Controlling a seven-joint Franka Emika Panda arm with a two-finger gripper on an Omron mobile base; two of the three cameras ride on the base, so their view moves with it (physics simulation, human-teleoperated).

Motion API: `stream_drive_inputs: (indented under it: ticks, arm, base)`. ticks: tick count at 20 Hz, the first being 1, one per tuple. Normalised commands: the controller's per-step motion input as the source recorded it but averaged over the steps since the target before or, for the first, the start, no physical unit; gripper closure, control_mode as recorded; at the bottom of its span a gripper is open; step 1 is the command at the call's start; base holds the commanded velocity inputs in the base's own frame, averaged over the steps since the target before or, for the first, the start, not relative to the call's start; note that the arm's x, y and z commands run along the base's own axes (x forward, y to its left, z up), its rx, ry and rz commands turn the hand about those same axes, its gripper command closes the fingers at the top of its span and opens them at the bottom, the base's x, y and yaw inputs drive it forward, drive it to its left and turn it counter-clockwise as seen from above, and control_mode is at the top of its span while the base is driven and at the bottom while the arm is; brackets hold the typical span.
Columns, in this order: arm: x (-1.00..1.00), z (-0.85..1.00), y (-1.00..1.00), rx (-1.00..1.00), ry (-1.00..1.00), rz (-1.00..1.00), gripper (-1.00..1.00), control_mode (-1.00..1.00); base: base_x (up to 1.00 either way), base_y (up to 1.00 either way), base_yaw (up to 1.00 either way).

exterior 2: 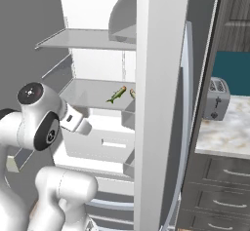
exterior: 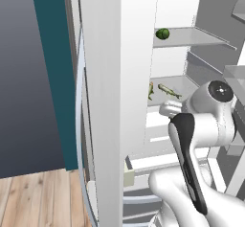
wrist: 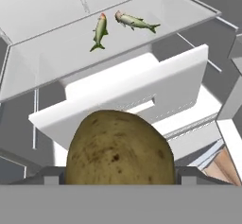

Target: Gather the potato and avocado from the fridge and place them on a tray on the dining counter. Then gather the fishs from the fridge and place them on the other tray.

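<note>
The hand (wrist: 118,183) is grasping the potato (wrist: 118,147) just in front of the open fridge (exterior: 110,101), whose shelf (wrist: 56,48) is carrying two fish (wrist: 100,31) below the avocado (exterior: 162,33); no writing is showing.

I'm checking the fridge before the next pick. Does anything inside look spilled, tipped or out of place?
Nothing stands out. The two fishs lie loose on a glass shelf, the avocado sits on the shelf above, and the potato sits between the gripper's fingers.

Showing brown-speckled tan potato (wrist: 118,147). Showing grey-green fishs (wrist: 99,31) on pale glass shelf (wrist: 47,53). Showing dark green avocado (exterior: 162,33).
</note>
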Motion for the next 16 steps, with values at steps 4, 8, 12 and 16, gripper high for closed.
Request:
stream_drive_inputs:
  ticks: [4, 8, 12, 16]
  arm:
    - [-0.17, -0.05, 0.0, 0.0, 0.03, 0.0, 1.0, -1.0]
    - [-0.04, 0.0, 0.0, 0.0, 0.0, 0.0, 1.0, -1.0]
    - [-0.08, 0.0, 0.0, 0.01, 0.0, 0.0, 1.0, -1.0]
    - [0.0, 0.0, 0.0, 0.0, 0.0, 0.0, 1.0, 1.0]
  base:
    - [0.0, 0.0, 0.0]
    - [0.0, 0.0, 0.0]
    - [0.0, 0.0, 0.0]
    - [-0.25, 0.0, 0.0]
